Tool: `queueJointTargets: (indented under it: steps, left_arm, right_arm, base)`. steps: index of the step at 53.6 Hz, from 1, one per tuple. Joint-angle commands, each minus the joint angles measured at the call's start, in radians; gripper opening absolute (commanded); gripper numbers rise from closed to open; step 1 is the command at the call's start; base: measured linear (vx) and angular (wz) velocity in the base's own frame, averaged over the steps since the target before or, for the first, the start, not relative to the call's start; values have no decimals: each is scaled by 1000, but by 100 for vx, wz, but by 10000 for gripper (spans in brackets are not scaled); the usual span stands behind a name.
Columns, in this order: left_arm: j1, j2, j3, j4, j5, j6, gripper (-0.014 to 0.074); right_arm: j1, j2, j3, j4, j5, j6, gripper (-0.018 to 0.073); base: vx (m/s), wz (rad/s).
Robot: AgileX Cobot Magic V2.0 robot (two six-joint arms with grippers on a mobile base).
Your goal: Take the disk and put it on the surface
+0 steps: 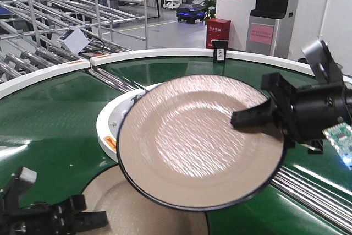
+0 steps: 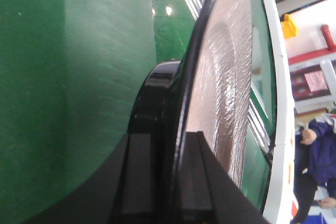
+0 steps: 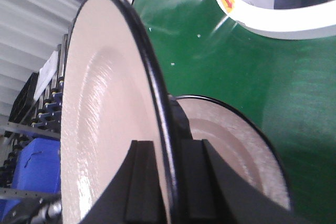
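Your right gripper [image 1: 241,118] clamps the right-hand rim of the disk [image 1: 192,141], a beige plate edged in black, and holds it tilted in the air above the green conveyor belt [image 1: 49,130], partly over the belt's white inner rim [image 1: 107,120]. In the right wrist view its two black fingers [image 3: 140,182] stand one on each face of the plate's edge, closed onto it. Lower and nearer you, a second disk [image 1: 143,213] of the same make shows at the bottom of the front view. Your left gripper [image 1: 94,219] meets its rim from the left. The left wrist view sets that rim between the fingers, and they pinch it.
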Motion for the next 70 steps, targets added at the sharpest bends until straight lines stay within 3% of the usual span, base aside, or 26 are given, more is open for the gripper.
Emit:
queueJointTargets:
  steps: [1, 10, 70]
  left_arm:
    - [-69, -33, -36, -164, -25, -21, -1]
    - [-128, -33, -36, -169, -65, -22, -1]
    - [-128, -33, -36, -163, -66, -22, 1]
  right_arm:
    - [13, -37, -49, 13, -70, 71, -8]
    - [13, -37, -49, -10, -72, 51, -8]
    - [13, -37, -48, -7, -74, 43, -8]
  base:
    - [0, 0]
    - [0, 0]
    - [0, 0]
